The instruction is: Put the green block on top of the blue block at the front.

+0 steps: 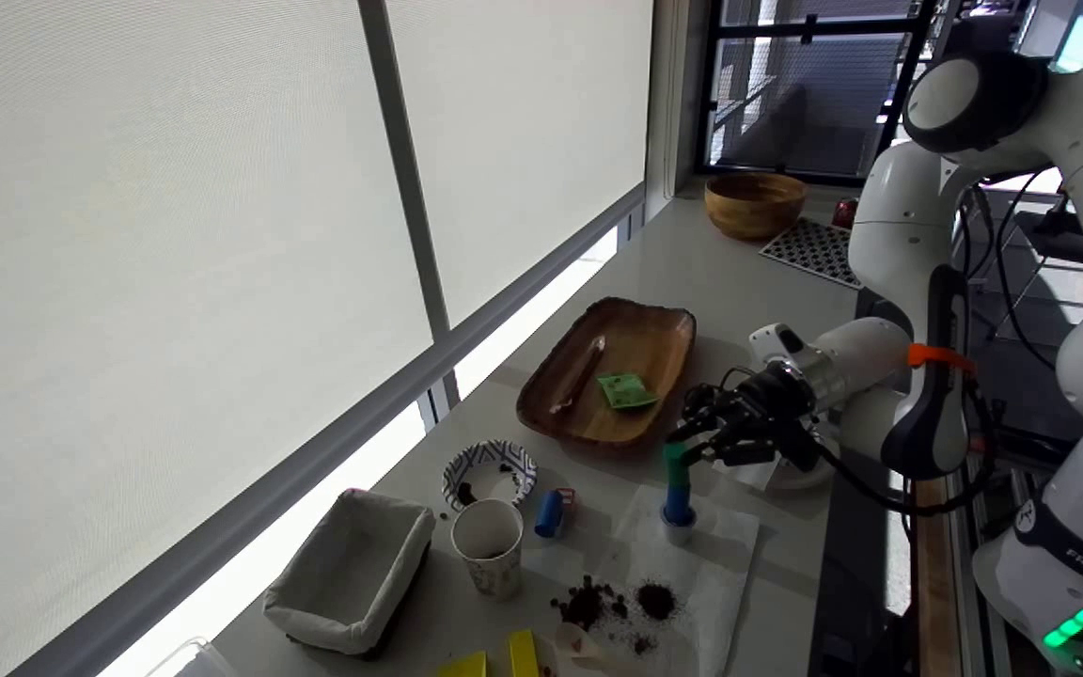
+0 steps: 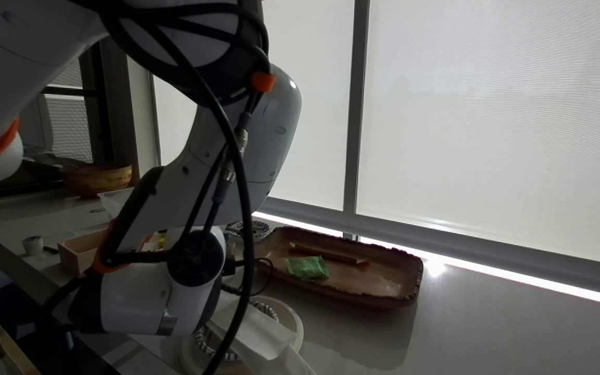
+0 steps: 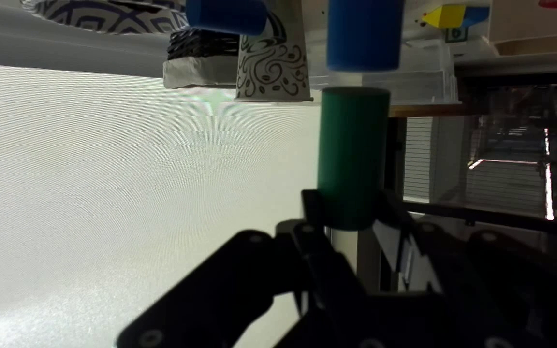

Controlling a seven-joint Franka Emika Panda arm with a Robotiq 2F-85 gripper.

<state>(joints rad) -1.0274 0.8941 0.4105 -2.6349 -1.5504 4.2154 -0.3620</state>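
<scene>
My gripper (image 3: 351, 209) is shut on one end of the green block (image 3: 353, 150), a smooth cylinder. Directly beneath it the blue block (image 1: 678, 503) stands upright on a small pale round cup (image 1: 677, 530). From an exterior view, the green block (image 1: 675, 467) appears lined up with the blue one and seems to meet it. The wrist view, which is upside down, shows a narrow gap between the green block's free end and the blue block (image 3: 364, 36). In an exterior view the gripper (image 1: 682, 448) comes in from the robot's side. The arm hides both blocks in an exterior view.
A second blue cylinder (image 1: 549, 514) lies on its side near the patterned paper bowl (image 1: 452, 475) and a paper cup (image 1: 487, 536). Behind stands the oval wooden tray (image 1: 541, 395). Dark grounds (image 1: 657, 600) lie on white paper (image 1: 725, 564); a lined basket (image 1: 344, 555) stands farther off.
</scene>
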